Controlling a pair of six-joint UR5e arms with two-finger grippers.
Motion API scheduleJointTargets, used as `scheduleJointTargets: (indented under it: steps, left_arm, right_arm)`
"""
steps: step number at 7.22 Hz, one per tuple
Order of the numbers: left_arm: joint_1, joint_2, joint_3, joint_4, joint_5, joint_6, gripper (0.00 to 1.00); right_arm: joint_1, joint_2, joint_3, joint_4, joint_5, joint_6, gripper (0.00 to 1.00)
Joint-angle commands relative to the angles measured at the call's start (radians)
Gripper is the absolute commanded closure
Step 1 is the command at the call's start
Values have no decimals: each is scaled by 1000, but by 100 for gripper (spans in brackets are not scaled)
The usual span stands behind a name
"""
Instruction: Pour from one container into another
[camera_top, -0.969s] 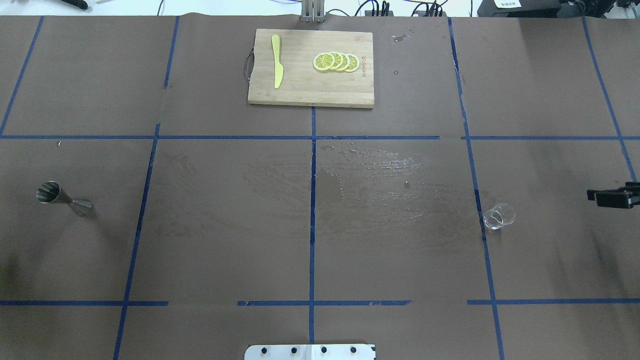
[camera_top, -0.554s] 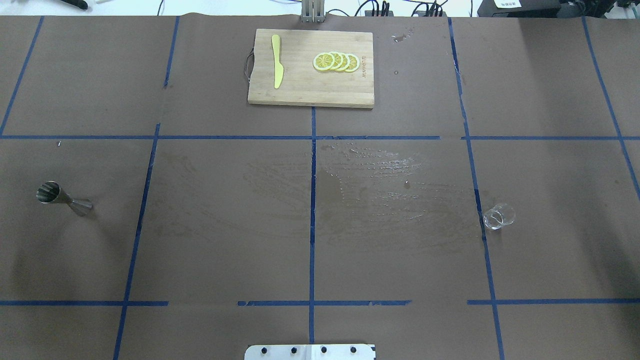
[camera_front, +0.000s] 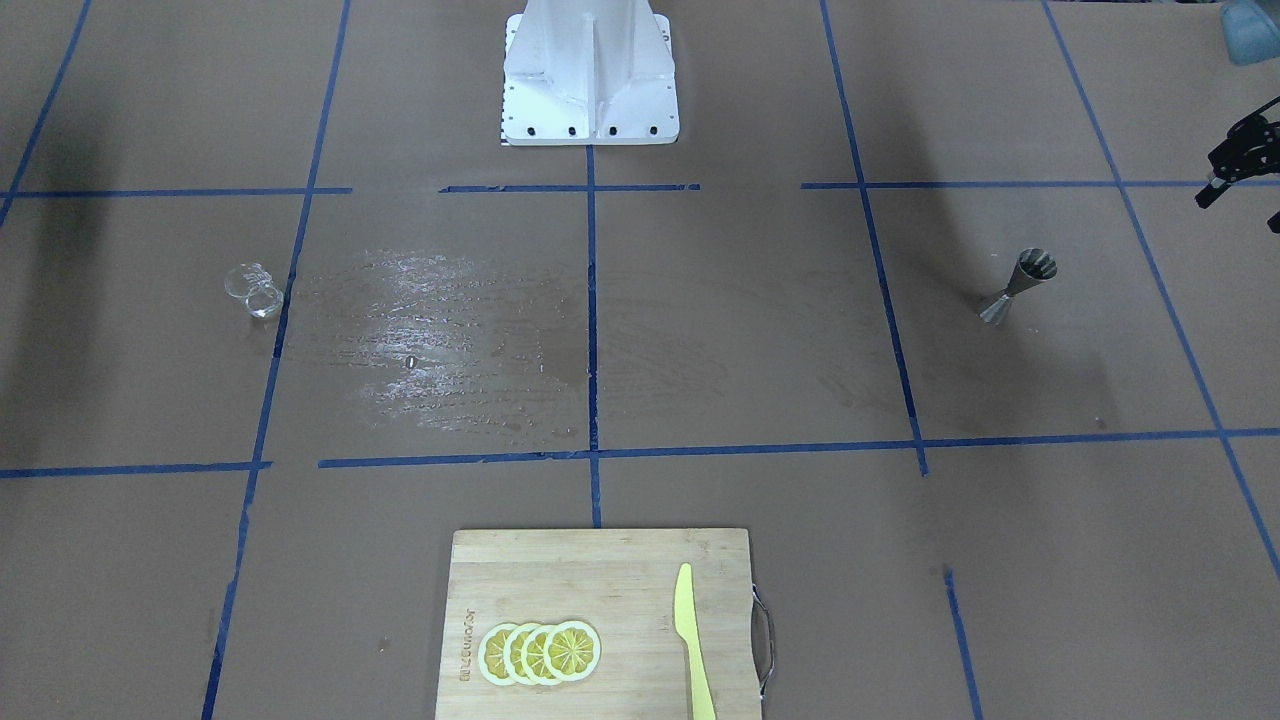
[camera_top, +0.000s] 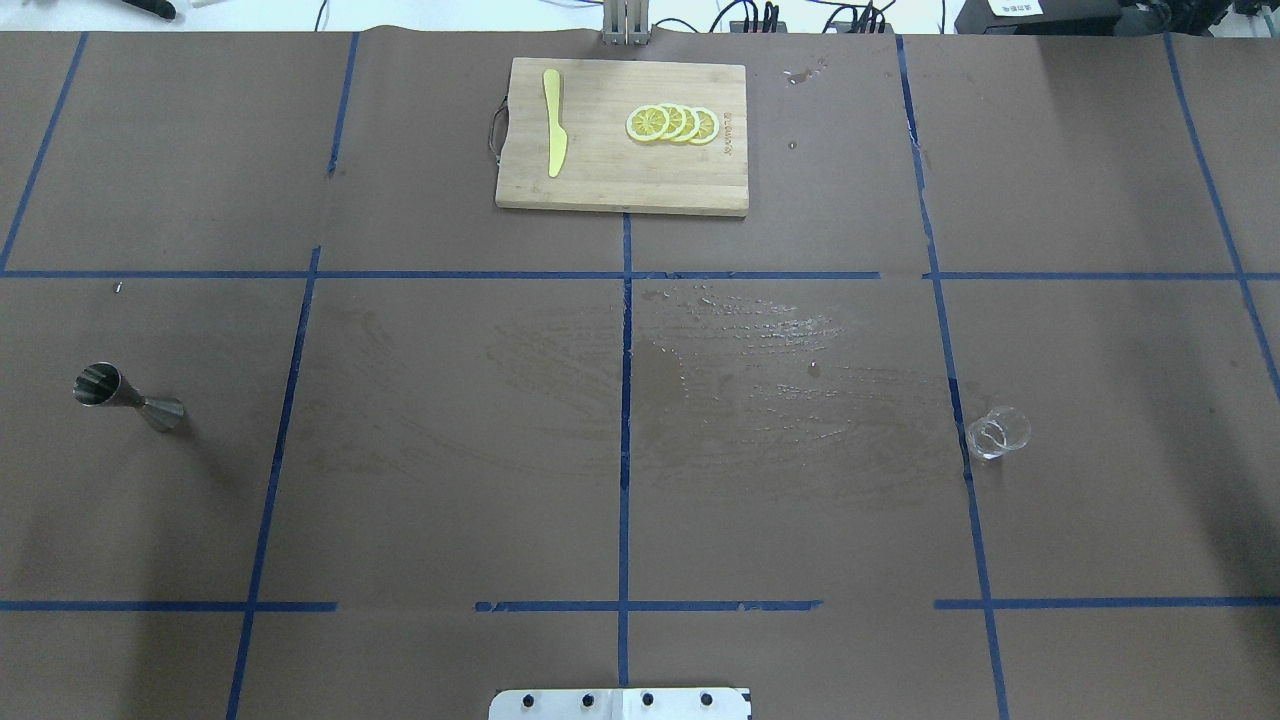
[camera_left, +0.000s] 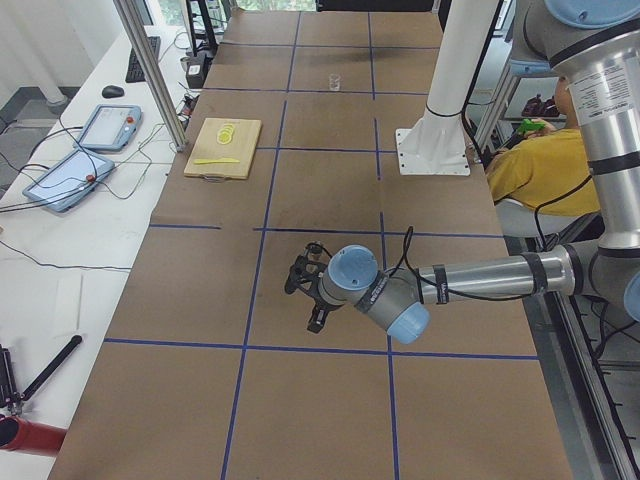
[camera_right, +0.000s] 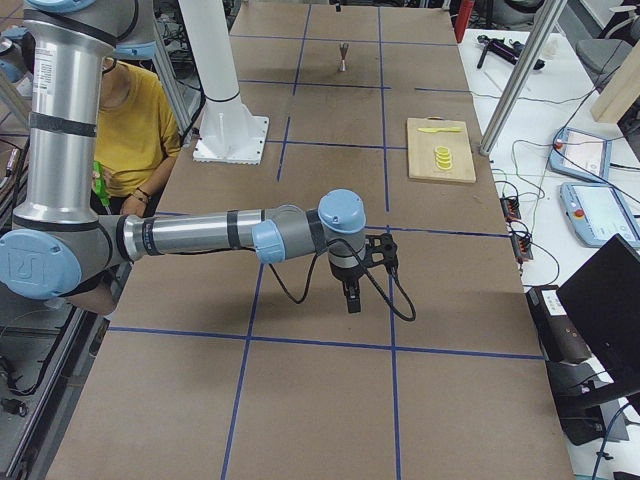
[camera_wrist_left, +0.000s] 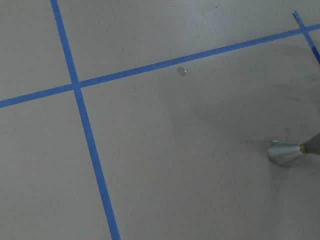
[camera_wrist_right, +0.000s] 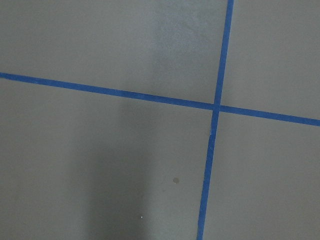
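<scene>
The clear glass cup stands upright on the brown table at the right, beside a blue tape line, and shows as well in the front view. The steel jigger stands far off at the left; its base shows at the right edge of the left wrist view. My left gripper hovers beyond the jigger at the table's end, holding nothing; it is open. My right gripper shows only in the right side view, and it is open.
A wooden cutting board with lemon slices and a yellow knife lies at the far middle. A wet patch spreads across the centre. The robot base stands at the near edge. A seated person is behind the robot.
My right gripper, which poked in at the right edge of the overhead view a second ago, has drawn back out of that view. The cup and jigger have not moved.
</scene>
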Motion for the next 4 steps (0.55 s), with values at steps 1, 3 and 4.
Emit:
scheduleJointTargets:
  steps: [1,3,4]
  left_arm:
    - [-50,-6,-80,212,151,220,0]
    - [-210,-137,-79,567,209,418,0]
    - [-251,-198,-102,753,204,420,0]
  right_arm:
    - [0,-1,-37,10,0,-1,0]
    - [-2,-1,-39,10,3,-4,0]
    - [-6,-2,-40,9,27,-7,0]
